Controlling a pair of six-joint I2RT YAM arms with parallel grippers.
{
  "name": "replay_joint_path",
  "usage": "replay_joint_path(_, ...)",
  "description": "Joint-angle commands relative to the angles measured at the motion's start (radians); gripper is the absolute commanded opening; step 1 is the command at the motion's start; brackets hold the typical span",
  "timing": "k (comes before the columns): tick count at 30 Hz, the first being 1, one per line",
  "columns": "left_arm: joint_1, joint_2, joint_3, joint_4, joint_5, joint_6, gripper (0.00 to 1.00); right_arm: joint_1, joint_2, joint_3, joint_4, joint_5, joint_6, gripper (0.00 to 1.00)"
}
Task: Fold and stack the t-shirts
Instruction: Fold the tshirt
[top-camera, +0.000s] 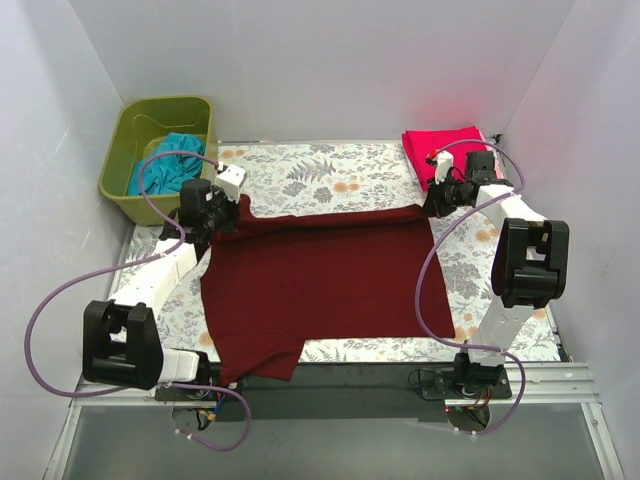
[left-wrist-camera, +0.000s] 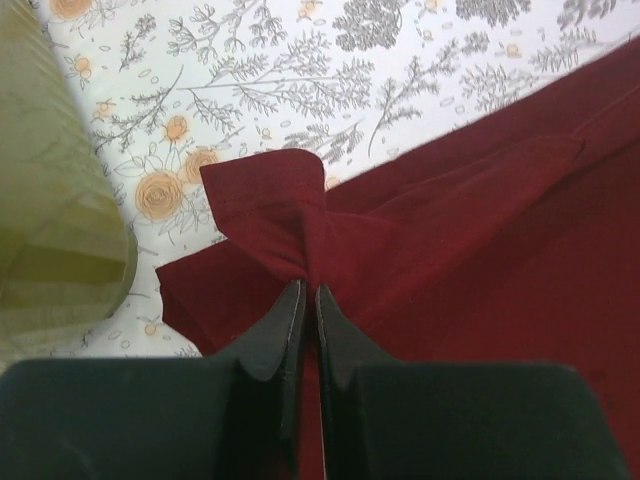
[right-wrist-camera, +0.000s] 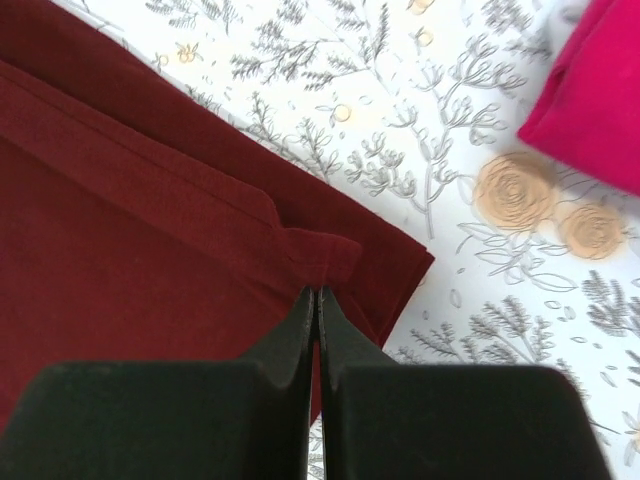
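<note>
At the centre of the floral-covered counter (top-camera: 330, 175) you have the maroon t-shirt (top-camera: 330, 280) spread flat, its far edge turned over in a narrow band running side to side. The near left corner of this shirt reaches past the counter's front edge onto the dark rail (top-camera: 350, 375).

Your left end effector (left-wrist-camera: 308, 290) sits at the shirt's far left corner. Its fingers are pressed together on a bunched tuft of maroon cloth that stands up above the tips. Your right end effector (right-wrist-camera: 316, 292) sits at the shirt's far right corner, fingers likewise clamped on a small pleat in the folded edge.

Beyond the shirt's far right corner, near it but not touching, the pink-red t-shirt (top-camera: 445, 152) lies folded on the counter. Beyond the shirt's far left corner, on the counter's corner, a green bin (top-camera: 118, 150) holds the teal t-shirt (top-camera: 168, 160), crumpled.
</note>
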Motion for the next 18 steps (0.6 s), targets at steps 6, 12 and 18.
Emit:
replay_joint_path(6,0.001,-0.099,-0.114,-0.080,0.001,0.074,0.00,-0.003,-0.007,-0.082,-0.014,-0.022,-0.086,0.01)
replay_joint_path(12,-0.021,-0.075,-0.153,-0.153,0.035,0.080,0.00,-0.003,0.018,-0.102,-0.014,0.005,-0.114,0.01)
replay_joint_path(18,-0.041,-0.073,-0.193,-0.182,0.015,0.090,0.00,-0.004,0.022,-0.094,-0.017,0.005,-0.123,0.01)
